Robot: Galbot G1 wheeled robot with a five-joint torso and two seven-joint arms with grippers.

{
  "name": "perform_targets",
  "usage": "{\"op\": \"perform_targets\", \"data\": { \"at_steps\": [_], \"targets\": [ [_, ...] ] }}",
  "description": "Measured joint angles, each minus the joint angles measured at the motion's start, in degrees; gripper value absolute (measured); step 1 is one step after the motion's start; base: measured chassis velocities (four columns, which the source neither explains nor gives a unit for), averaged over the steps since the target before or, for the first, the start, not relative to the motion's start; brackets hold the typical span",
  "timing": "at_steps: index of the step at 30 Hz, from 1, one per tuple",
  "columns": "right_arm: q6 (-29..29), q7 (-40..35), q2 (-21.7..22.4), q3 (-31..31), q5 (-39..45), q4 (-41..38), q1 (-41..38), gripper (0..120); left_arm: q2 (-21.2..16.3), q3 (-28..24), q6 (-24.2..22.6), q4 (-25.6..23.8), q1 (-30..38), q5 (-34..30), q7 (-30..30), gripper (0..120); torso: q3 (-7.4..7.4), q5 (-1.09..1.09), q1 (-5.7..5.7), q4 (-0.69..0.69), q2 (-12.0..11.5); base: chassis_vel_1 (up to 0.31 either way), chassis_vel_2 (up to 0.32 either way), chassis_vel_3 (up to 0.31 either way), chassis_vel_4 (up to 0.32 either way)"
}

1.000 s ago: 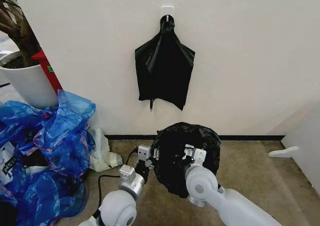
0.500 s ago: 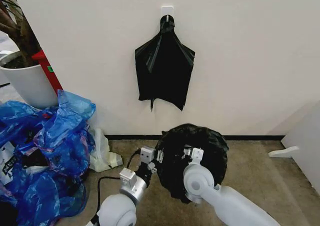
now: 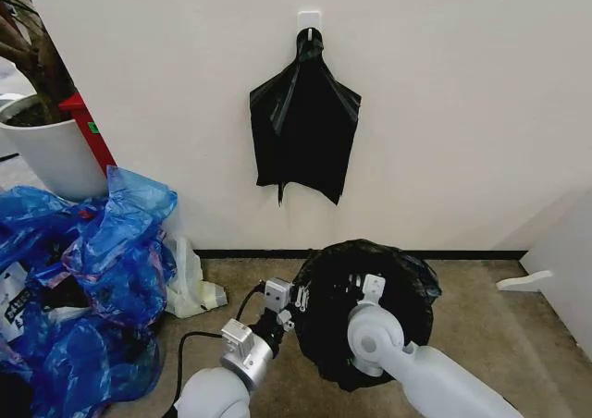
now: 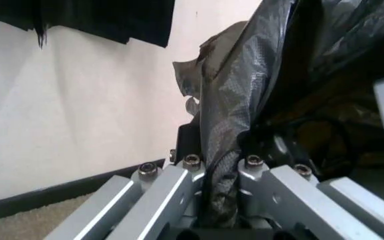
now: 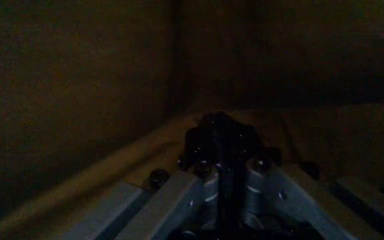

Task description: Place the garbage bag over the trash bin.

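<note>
The garbage bag (image 3: 407,293), glossy wrinkled black film, bulges in a round shape on the floor by the wall, its mouth facing me. The trash bin is hidden by this film. My left gripper (image 3: 294,305) is at the bag's left edge; in the left wrist view the left gripper (image 4: 219,167) is shut on a fold of the garbage bag (image 4: 245,85). My right gripper (image 3: 363,286) reaches into the bag's mouth. The right wrist view is dark, and there the right gripper (image 5: 222,145) has its fingers pressed together.
A flat black bag (image 3: 303,122) hangs from a wall hook. Blue plastic bags (image 3: 83,279) pile at the left, with a white plant pot (image 3: 46,150) behind them. A crumpled white bag (image 3: 190,284) lies by the baseboard. A white panel (image 3: 564,261) stands at the right.
The garbage bag and both grippers have shifted to the right and slightly lower. The bag's mouth has spread wider.
</note>
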State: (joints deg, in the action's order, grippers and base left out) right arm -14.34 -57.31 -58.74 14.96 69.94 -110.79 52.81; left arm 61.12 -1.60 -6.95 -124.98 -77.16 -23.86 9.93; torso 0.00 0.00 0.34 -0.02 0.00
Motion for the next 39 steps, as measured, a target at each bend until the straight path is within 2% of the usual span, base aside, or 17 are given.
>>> {"op": "perform_targets", "data": {
  "at_steps": [4, 16, 22, 30, 33, 36, 38, 39],
  "targets": [
    [0.06, -0.32, 0.57, 0.05, 0.04, -1.64, 0.59, 0, 0.34, 0.02, 0.0, 0.91, 0.66, -0.1, 0.16, 1, 0.0, 0.0, 0.0, 0.0, 0.0, 0.0, 0.0, 0.0, 0.0],
    [-0.77, 2.12, 4.0, 0.43, 0.29, -9.49, 1.94, 0, 2.6, 0.53, -0.4, 8.96, 4.0, -3.33, 5.64, 1, 0.01, 0.0, 0.0, 0.0, 0.0, 0.0, 0.0, 0.0, 0.0],
    [-1.19, 5.0, 5.87, 0.55, -0.52, -14.1, 4.31, 0, 3.97, 0.05, -1.28, 10.38, 5.3, -6.38, 8.58, 1, 0.01, 0.0, 0.0, -0.01, 0.0, 0.0, 0.0, 0.0, 0.0],
    [-1.43, 9.08, 8.61, -1.24, -2.59, -20.37, 6.75, 0, 4.75, 1.18, -2.2, 12.11, 6.03, -10.93, 9.55, 1, 0.01, 0.0, 0.0, 0.0, 0.0, 0.0, 0.0, 0.0, 0.0],
    [-2.39, 17.44, 12.48, -8.35, -3.49, -26.86, 11.63, 0, 4.36, 3.93, -2.31, 13.36, 6.04, -12.82, 7.57, 1, 0.0, -0.01, 0.0, 0.0, 0.0, 0.0, 0.0, 0.0, 0.0],
    [-1.22, 25.11, 15.82, -13.53, -7.57, -30.08, 16.38, 3, 3.13, 6.07, -3.31, 13.44, 5.98, -15.92, 6.1, 1, 0.0, 0.0, 0.0, -0.02, 0.0, 0.0, 0.0, 0.0, 0.0],
    [-0.62, 26.66, 16.37, -14.84, -8.09, -30.48, 17.21, 5, 2.73, 6.45, -3.64, 13.34, 5.92, -17.0, 5.7, 1, 0.0, -0.01, 0.0, -0.02, 0.0, 0.0, 0.0, 0.0, 0.0],
    [0.09, 28.12, 16.64, -16.55, -7.79, -30.7, 17.69, 11, 2.02, 7.06, -4.1, 13.1, 5.78, -18.7, 4.52, 1, 0.0, -0.01, 0.0, -0.02, 0.0, 0.0, 0.0, 0.0, 0.0]
  ]
}}
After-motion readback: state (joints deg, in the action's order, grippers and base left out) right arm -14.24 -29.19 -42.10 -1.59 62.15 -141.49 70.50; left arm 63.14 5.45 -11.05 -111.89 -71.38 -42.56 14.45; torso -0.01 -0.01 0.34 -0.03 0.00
